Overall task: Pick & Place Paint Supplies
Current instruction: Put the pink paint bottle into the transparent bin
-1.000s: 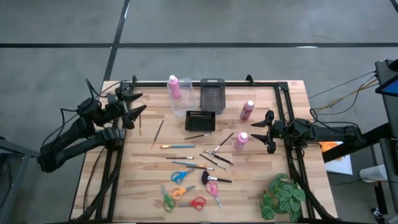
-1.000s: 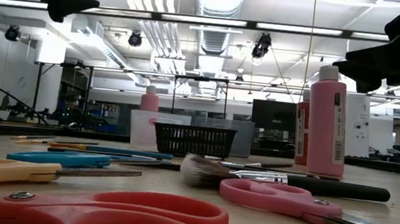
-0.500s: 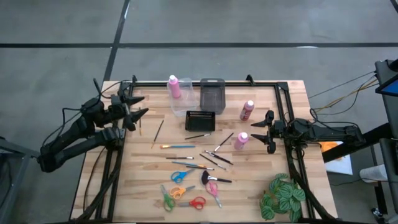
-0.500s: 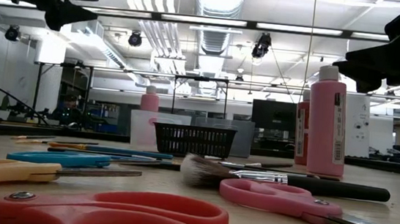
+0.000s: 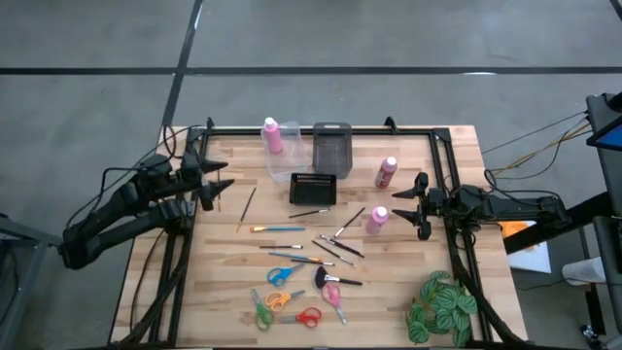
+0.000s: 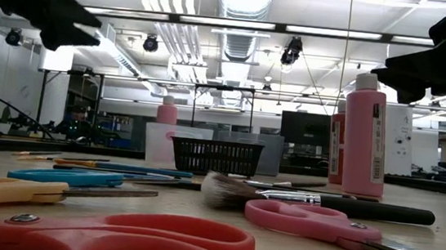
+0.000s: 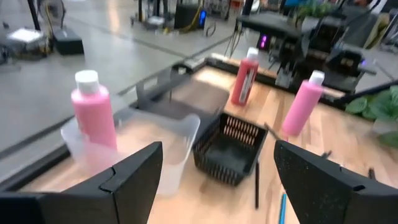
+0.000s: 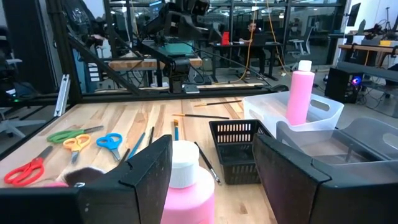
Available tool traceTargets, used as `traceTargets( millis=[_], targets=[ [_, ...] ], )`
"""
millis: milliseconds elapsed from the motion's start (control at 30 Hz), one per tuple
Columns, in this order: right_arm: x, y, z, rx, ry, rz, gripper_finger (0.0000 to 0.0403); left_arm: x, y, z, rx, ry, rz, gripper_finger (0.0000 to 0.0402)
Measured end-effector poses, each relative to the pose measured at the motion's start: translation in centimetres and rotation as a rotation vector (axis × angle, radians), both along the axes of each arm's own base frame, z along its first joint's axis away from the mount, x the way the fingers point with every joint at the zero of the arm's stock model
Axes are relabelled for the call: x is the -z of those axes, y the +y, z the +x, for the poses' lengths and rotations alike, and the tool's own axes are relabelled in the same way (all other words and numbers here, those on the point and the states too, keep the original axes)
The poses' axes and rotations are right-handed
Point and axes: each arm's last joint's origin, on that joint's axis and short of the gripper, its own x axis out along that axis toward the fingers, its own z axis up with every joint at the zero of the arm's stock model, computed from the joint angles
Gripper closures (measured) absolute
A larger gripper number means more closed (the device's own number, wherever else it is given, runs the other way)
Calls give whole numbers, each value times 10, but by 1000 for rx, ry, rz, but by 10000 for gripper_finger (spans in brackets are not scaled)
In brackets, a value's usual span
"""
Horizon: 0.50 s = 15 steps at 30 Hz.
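Three pink bottles with white caps stand upright on the table: one (image 5: 272,135) in a clear bin (image 5: 284,165) at the back, one (image 5: 386,172) toward the right, one (image 5: 376,220) just ahead of my right gripper (image 5: 398,206). Thin paintbrushes (image 5: 278,228) and several small scissors (image 5: 282,275) lie flat across the middle and near part. My right gripper is open and level; the bottle's cap (image 8: 185,163) shows between its fingers, apart from them. My left gripper (image 5: 222,175) hangs open above the table's left edge, tilted down, facing the bins (image 7: 227,149).
A black mesh basket (image 5: 313,189) and a dark bin (image 5: 331,144) stand at the back centre beside the clear bin. A green leafy plant (image 5: 442,306) sits at the near right corner. Black frame rails (image 5: 321,129) run along the far, left and right sides.
My left gripper has tipped its fingers downward and sunk a little, staying open. The right arm and all the supplies have kept still.
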Motion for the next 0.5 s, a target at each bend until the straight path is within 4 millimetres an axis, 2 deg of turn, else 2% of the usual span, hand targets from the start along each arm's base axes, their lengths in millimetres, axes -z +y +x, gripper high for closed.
traceTargets(
  millis=[500],
  targets=[
    [0,0,0,0,0,1,181,1,0,0,0,13,-8,91]
  ],
)
